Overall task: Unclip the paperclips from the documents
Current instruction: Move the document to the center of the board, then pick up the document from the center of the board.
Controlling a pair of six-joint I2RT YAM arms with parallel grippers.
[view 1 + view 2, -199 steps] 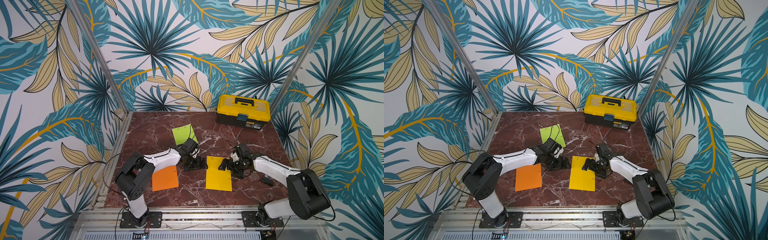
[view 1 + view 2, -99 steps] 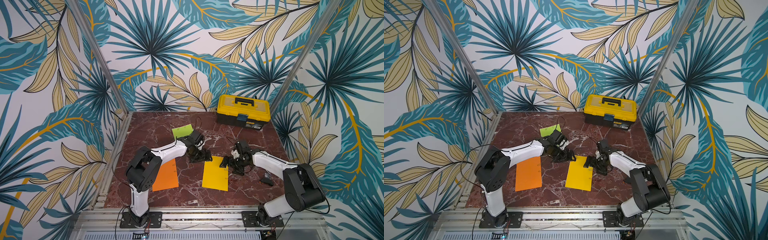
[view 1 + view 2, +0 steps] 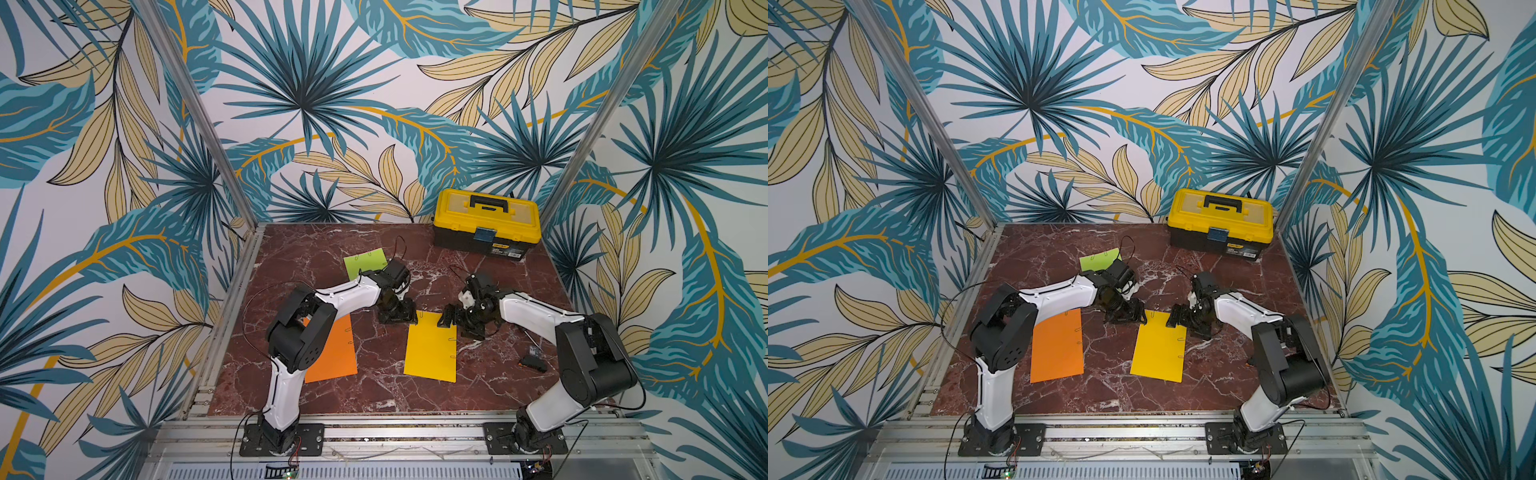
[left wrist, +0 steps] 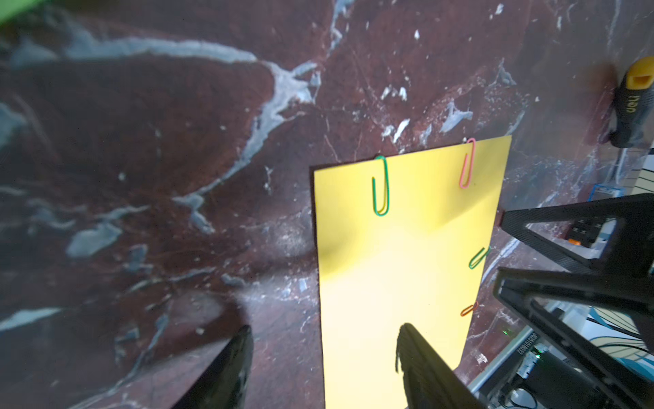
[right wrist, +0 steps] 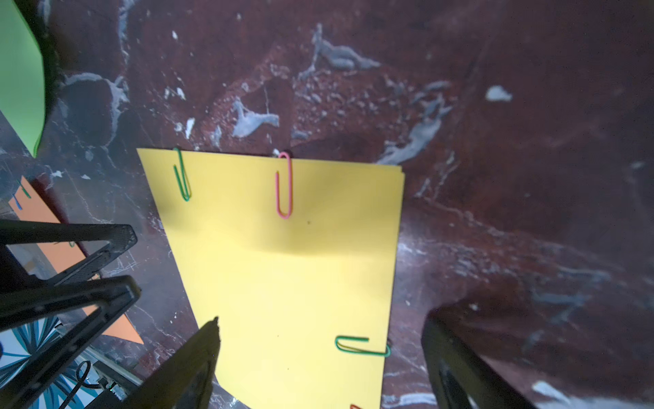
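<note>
Three documents lie on the marble table in both top views: a lime green sheet (image 3: pixel 365 262) at the back, an orange sheet (image 3: pixel 334 353) at the front left and a golden yellow sheet (image 3: pixel 430 351) in the middle. The yellow sheet (image 4: pixel 396 269) carries coloured paperclips on its edges: a green one (image 4: pixel 380 191), a pink one (image 5: pixel 285 186), another green one (image 5: pixel 361 347) and a small red one (image 4: pixel 469 309). My left gripper (image 4: pixel 325 331) is open, straddling one long edge of the yellow sheet near its far corner. My right gripper (image 5: pixel 322 320) is open over the opposite far corner.
A yellow-and-black toolbox (image 3: pixel 486 224) stands at the back right. A small black-and-orange object (image 3: pixel 534 363) lies by the right arm, and a yellow-and-black tool handle (image 4: pixel 633 102) shows in the left wrist view. The two grippers (image 3: pixel 1129 318) (image 3: pixel 1177 320) are close together.
The left arm has moved slightly toward the back beside the yellow sheet and its jaws have narrowed. The yellow sheet has shifted slightly. The right gripper stays at the sheet's far corner.
</note>
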